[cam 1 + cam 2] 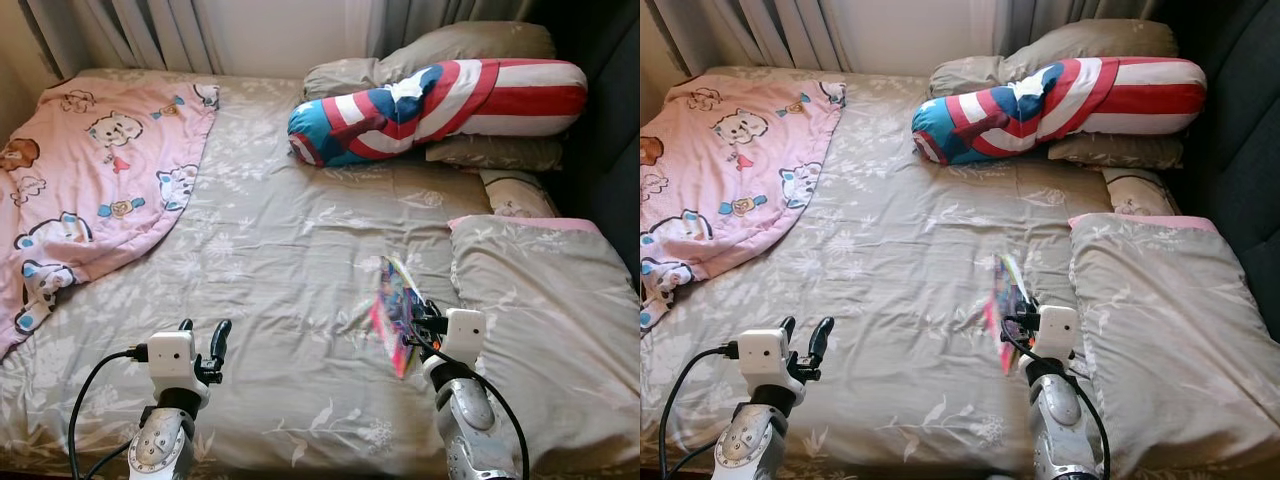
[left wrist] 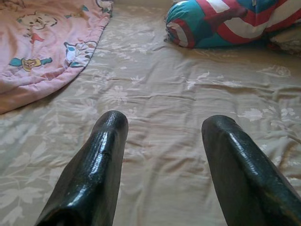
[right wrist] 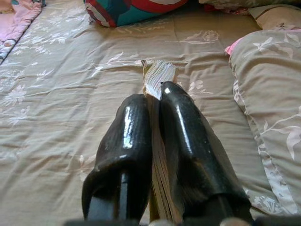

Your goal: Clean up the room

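Right pincer (image 3: 155, 101): low over the near edge of the bed, both black fingers clamped tight on a thin colourful book (image 1: 396, 312), pages squeezed between them.
Book: standing on edge in that grip, spine end toward the wrist, page edges fanning out just past the fingertips, held a little above the sheet.
Left pincer (image 1: 203, 335): well off to the left of the right one, also low at the bed's near edge, fingers spread wide with nothing between them, only bare sheet showing through the gap.
Bed (image 1: 290, 250): grey-beige sheet with pale leaf print, wrinkled, stretching away ahead of both pincers.
Pink blanket (image 1: 90, 170): cartoon animals on it, rumpled, far ahead and to the left of the left pincer.
Striped bolster (image 1: 440, 105): red, white and blue, lying across the head of the bed, well beyond the book.
Grey pillows (image 1: 460, 45): tucked behind and under the bolster.
Folded quilt (image 1: 540, 320): same leaf print with a pink edge, just to the right of the right pincer.
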